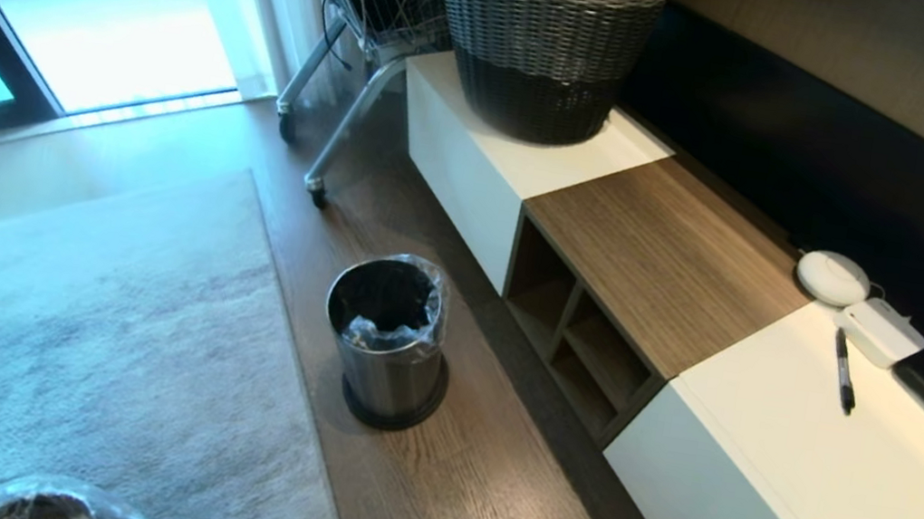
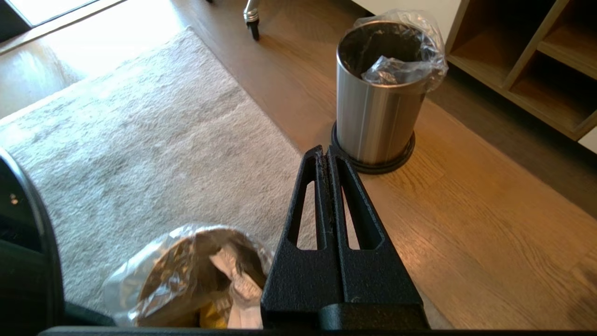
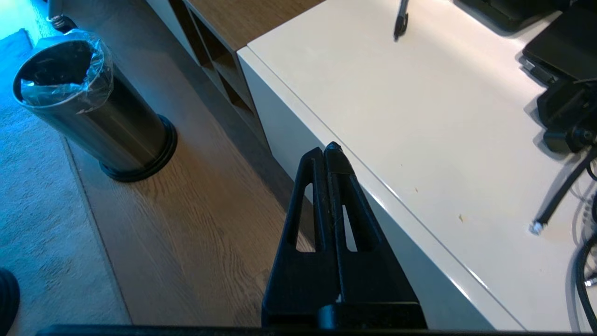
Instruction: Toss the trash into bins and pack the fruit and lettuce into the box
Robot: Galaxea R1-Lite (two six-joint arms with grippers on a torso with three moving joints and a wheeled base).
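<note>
Trash, white tissue (image 2: 240,298) and gold-yellow wrapper (image 2: 211,317), lies inside the near brushed-steel bin (image 2: 140,289), just beside the left gripper (image 2: 326,154). Both grippers, left and right (image 3: 326,151), are fully closed and empty, and moving. A second lined steel bin (image 1: 394,336) stands farther off, beside the low cabinet (image 1: 662,271). Fruit, lettuce and box are not visible.

Two steel bins with clear liners stand on the floor: one (image 1: 394,336) beside the low cabinet, one (image 2: 186,275) nearer, at the rug's near edge, holding one white tissue (image 2: 240,289) and one yellow wrapper (image 2: 212,317); one woven basket (image 1: 546,34) on the cabinet's far end; one pen (image 1: 844,372) on the white top; one rug (image 1: 67,329); two grippers, left (image 2: 325,151) and right (image 3: 326,149).
</note>
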